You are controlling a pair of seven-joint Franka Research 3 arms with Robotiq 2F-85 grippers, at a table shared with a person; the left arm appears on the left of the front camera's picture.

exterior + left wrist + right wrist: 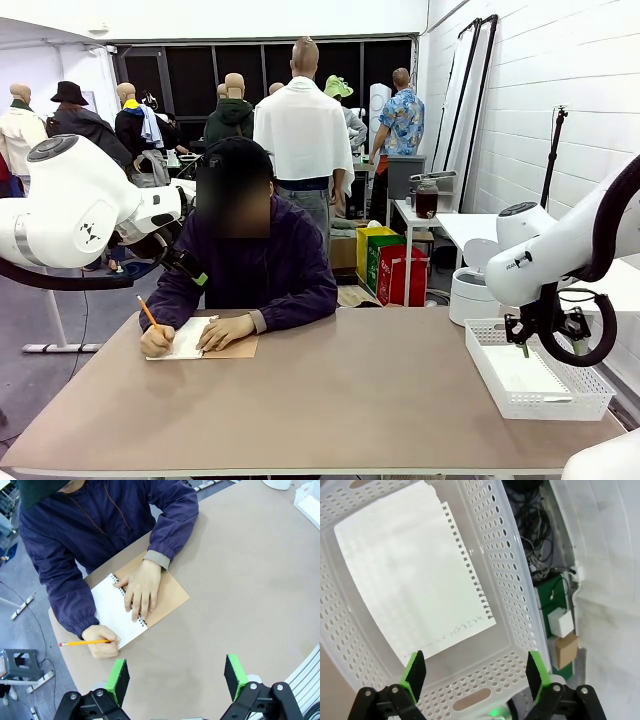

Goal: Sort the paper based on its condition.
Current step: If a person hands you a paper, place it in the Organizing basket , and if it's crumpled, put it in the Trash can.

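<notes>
Your right gripper (pixel 476 669): jaws spread full, nothing between the pads (pixel 415 669). Under it lies one sheet of the paper (pixel 410 575), flat on the floor of the white basket (pixel 506 555). The ragged hole edge faces 3 o'clock, just beside that wall. The sheet's near corner is at 7 o'clock, by one pad. The handle-slot wall is at 6 o'clock. Past the 3 o'clock wall you're off the table: cables (pixel 532 535) and boxes (pixel 562 637) below.

Your left gripper (pixel 176 675): also wide open, empty, over bare table (pixel 250 580). Free tabletop from 12 to 3 o'clock. The notebook (pixel 167 597) lies open at 11 o'clock with one hand (pixel 142 587) flat on it. The pencil hand (pixel 102 641) is at 10 o'clock, holding the pencil (pixel 82 642). The table edge is at 9 o'clock, just past it.

Count: one loose sheet, one basket, one notebook, one pencil, two of the person's hands.
</notes>
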